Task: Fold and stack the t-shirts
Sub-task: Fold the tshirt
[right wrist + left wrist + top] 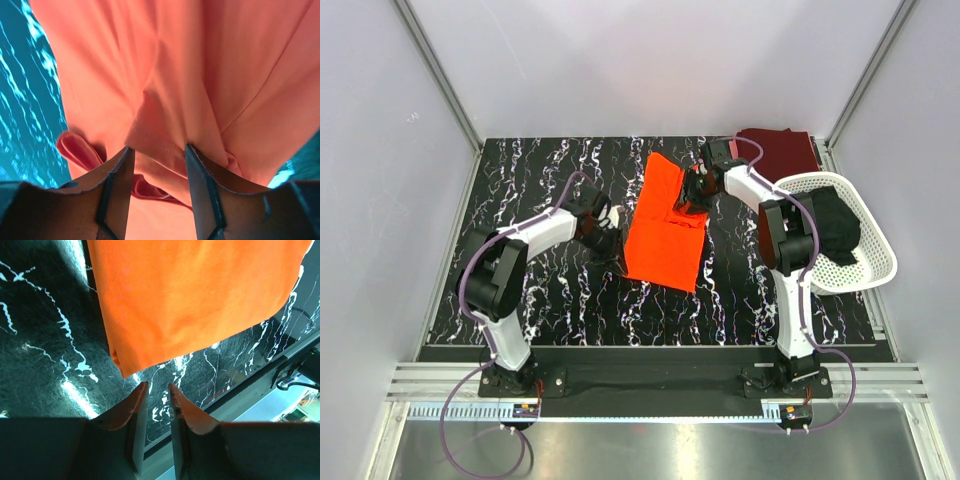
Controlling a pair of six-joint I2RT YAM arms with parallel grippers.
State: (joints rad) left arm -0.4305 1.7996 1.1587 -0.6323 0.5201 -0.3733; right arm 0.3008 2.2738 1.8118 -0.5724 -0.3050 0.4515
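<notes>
The bright orange t-shirt [665, 225] lies partly folded in the middle of the table. My right gripper [695, 190] is down on its upper right part. In the right wrist view its jaws are open, and a raised fold of orange t-shirt [165, 135] sits between the fingertips [125, 155]. My left gripper [610, 228] is at the shirt's left edge. Its jaws stand narrowly open and empty [157, 387], just short of the orange t-shirt's corner [125, 362]. The dark maroon t-shirt [778, 150] lies folded at the back right. The black t-shirt [835, 228] is in the basket.
The white perforated basket [880, 250] stands tilted at the right edge of the black marbled table [530, 180]. Grey walls close in the left, back and right sides. The arm bases sit on the rail at the near edge.
</notes>
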